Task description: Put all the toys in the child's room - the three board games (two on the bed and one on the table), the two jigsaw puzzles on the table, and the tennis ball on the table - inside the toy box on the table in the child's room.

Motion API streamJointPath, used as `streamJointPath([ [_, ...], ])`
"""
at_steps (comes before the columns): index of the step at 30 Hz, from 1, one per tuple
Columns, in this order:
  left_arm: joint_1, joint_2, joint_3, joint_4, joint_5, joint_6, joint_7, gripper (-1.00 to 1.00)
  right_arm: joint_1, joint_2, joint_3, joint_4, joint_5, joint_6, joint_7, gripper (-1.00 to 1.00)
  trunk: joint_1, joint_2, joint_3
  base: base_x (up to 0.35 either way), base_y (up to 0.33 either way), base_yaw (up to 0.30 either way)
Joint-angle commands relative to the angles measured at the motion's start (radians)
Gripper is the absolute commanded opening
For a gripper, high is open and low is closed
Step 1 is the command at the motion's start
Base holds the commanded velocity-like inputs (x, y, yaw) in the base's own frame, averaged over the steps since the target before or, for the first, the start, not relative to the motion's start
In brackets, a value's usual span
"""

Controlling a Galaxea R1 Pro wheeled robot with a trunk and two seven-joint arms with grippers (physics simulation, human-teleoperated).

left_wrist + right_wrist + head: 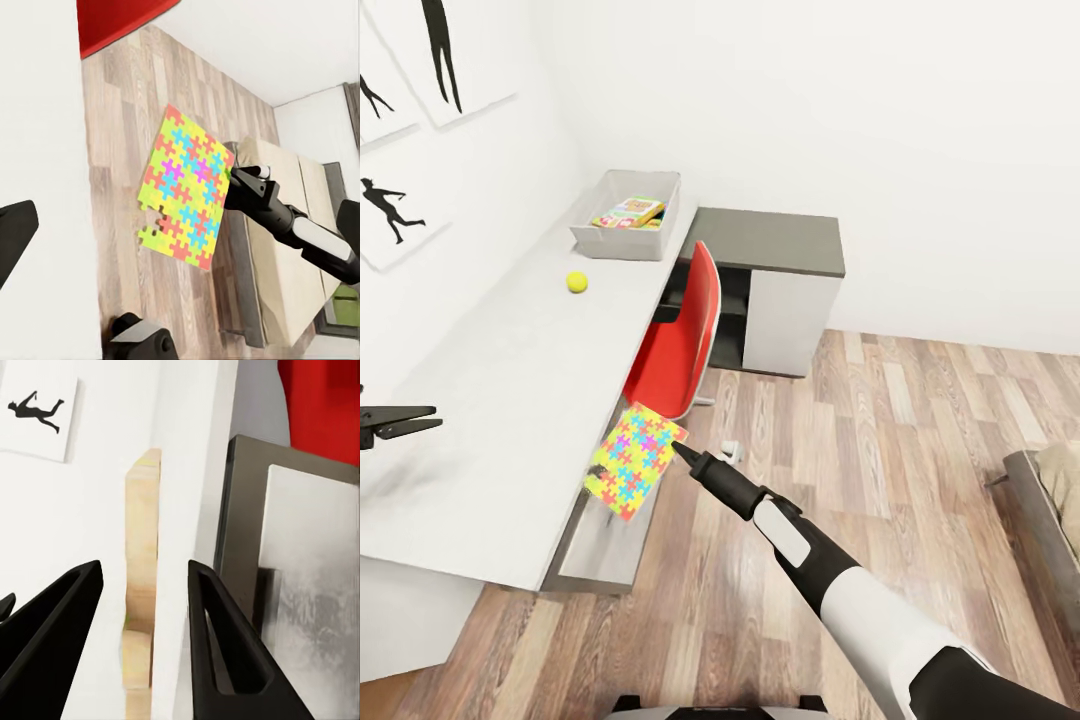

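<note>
Multicoloured jigsaw puzzle [633, 461] hangs tilted off the desk's [510, 400] near front edge, apparently pinched by the right gripper [685, 452]; the toy box [626, 214] sits at the far end.

Counter [510, 400]: bare between tennis ball [577, 282] and near edge.
Red chair [685, 340]: blocks the counter's front edge.

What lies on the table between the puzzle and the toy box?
Just the tennis ball, seen in the head view; otherwise bare table between the puzzle and the toy box.
</note>
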Motion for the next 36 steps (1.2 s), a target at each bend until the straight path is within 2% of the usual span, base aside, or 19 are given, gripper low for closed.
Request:
streamJointPath([
  [1,0.0,0.0,0.0,0.0,0.0,0.011,-0.004,1.0,-0.001,0.0,0.001,0.001,-0.011,0.007,0.002,-1.0,0.001,-0.002,0.0,-0.004,0.0,-0.233],
  [15,0.0,-0.011,0.0,0.0,-0.001,0.01,-0.004,1.0,0.0,-0.016,-0.004,0.001,-0.013,0.009,0.001,-1.0,0.001,-0.002,0.015,-0.001,0.0,-0.231],
  [19,0.0,-0.014,-0.004,0.004,-0.001,0.01,-0.004,1.0,0.002,-0.052,-0.02,0.001,-0.035,0.019,0.023,-1.0,0.001,-0.002,0.02,0.0,0.0,-0.219],
  [22,0.017,-0.024,-0.009,0.011,-0.002,0.006,-0.004,1.0,0.02,-0.112,-0.025,0.002,-0.101,0.057,0.066,-1.0,0.001,-0.002,0.024,0.0,0.0,-0.216],
  [24,0.039,-0.028,-0.009,0.013,-0.003,0.003,-0.004,1.0,0.029,-0.142,-0.026,0.002,-0.129,0.067,0.078,-1.0,0.001,-0.002,0.026,0.0,0.0,-0.215],
  [28,0.08,-0.029,-0.01,0.015,-0.005,-0.002,-0.004,1.0,0.034,-0.162,-0.024,0.001,-0.142,0.072,0.086,-1.0,0.001,-0.002,0.03,0.0,0.0,-0.192],
  [36,0.146,-0.027,-0.008,0.015,-0.011,-0.006,-0.004,1.0,0.036,-0.167,-0.021,0.001,-0.136,0.071,0.09,-1.0,0.001,-0.002,0.032,0.0,0.0,-0.037],
])
